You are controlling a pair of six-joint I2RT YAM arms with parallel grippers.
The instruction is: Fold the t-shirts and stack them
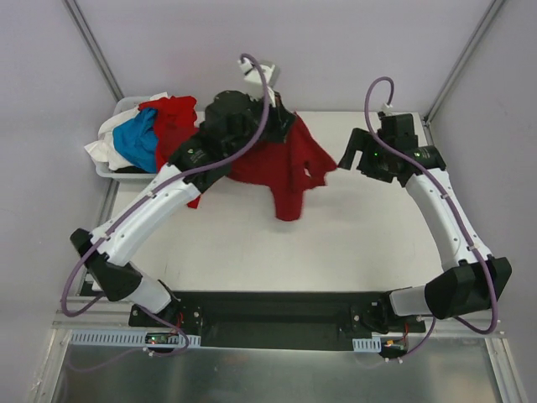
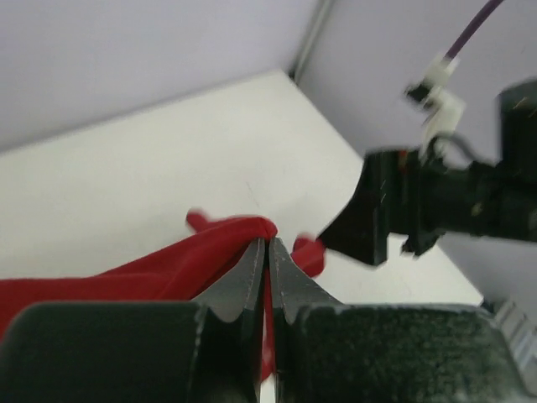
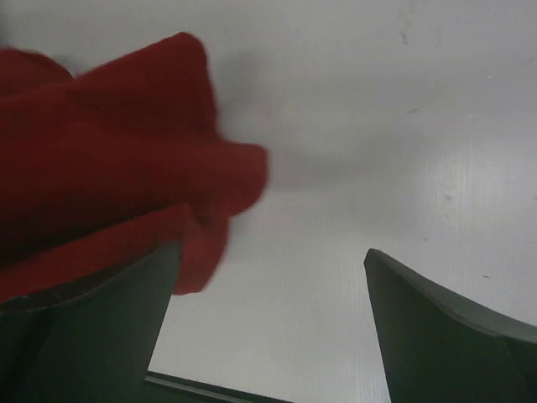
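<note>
Left jaws pinching red t-shirt (image 1: 285,164), right jaws apart (alongside)

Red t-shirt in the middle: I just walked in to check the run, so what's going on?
The left gripper has its jaws shut on the red t-shirt, holding a fold above the table. The right gripper is at the shirt's edge, jaws open, gripping nothing. A blue t-shirt and others lie in the bin at far left.
</note>
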